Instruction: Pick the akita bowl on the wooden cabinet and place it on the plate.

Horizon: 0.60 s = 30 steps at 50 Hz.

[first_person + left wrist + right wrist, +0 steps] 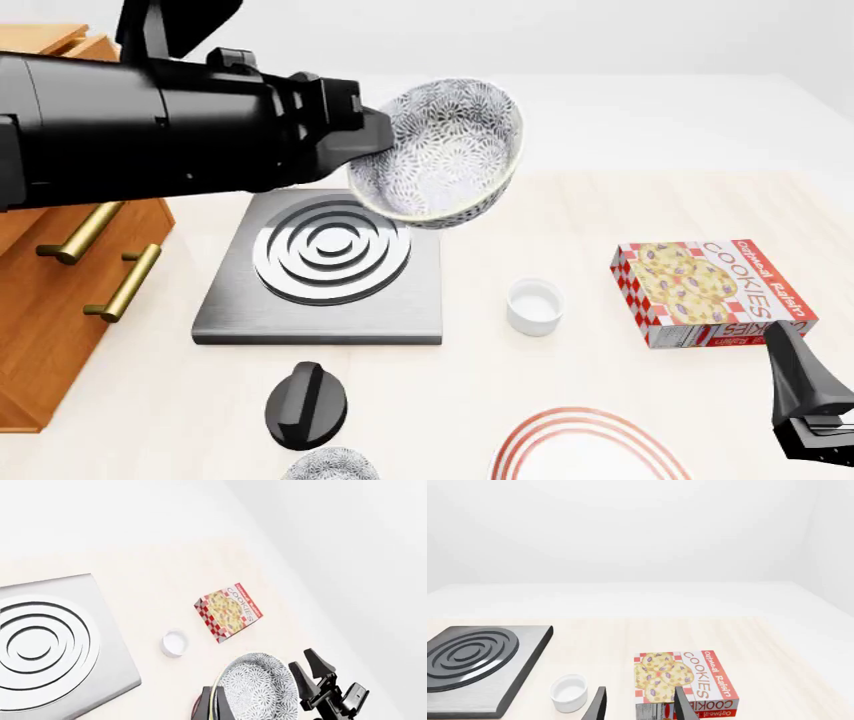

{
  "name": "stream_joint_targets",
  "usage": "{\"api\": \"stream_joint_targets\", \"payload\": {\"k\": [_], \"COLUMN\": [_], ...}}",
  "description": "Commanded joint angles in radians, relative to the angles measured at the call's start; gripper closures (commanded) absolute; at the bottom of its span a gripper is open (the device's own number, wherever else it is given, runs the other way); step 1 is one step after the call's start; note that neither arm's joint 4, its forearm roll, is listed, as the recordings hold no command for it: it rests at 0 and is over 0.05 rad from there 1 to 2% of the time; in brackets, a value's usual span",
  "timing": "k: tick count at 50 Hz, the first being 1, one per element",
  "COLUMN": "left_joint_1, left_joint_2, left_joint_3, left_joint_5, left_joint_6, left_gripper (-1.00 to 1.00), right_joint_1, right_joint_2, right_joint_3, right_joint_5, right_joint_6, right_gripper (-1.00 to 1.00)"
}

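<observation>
My left gripper (374, 140) is shut on the rim of the akita bowl (441, 150), which hangs tilted in the air over the far right corner of the stove plate. The left wrist view shows the speckled bowl (260, 687) close up at the left gripper (213, 704). The wooden cabinet (54, 270) stands at the left, partly hidden by my left arm. The plate (587, 445), white with red rings, lies at the table's near edge, partly cut off. My right gripper (639, 707) is open and low at the near right (807, 400), holding nothing.
A grey stove plate (320, 260) with silver rings lies left of centre. A small white cup (534, 305) and a cookies box (714, 292) sit to its right. A black knob (307, 400) and a second speckled bowl (327, 465) are at the near edge.
</observation>
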Motion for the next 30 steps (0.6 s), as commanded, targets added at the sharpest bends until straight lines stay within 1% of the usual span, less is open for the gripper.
{"api": "stream_joint_targets", "payload": {"k": [1,18,30], "left_joint_1": [-0.033,-0.075,-0.108], "left_joint_2": [0.011,0.048,0.073], "left_joint_3": [0.023,0.029,0.057], "left_joint_5": [-0.005,-0.012,-0.041], "left_joint_6": [0.013,0.015,0.004], "left_gripper": [1.00,1.00,1.00], "right_joint_1": [0.000,0.000,0.000], "right_joint_2": [0.000,0.000,0.000], "right_joint_3": [0.000,0.000,0.000], "right_joint_5": [0.000,0.000,0.000], "right_joint_6": [0.000,0.000,0.000], "right_gripper": [-1.00,-1.00,-1.00]}}
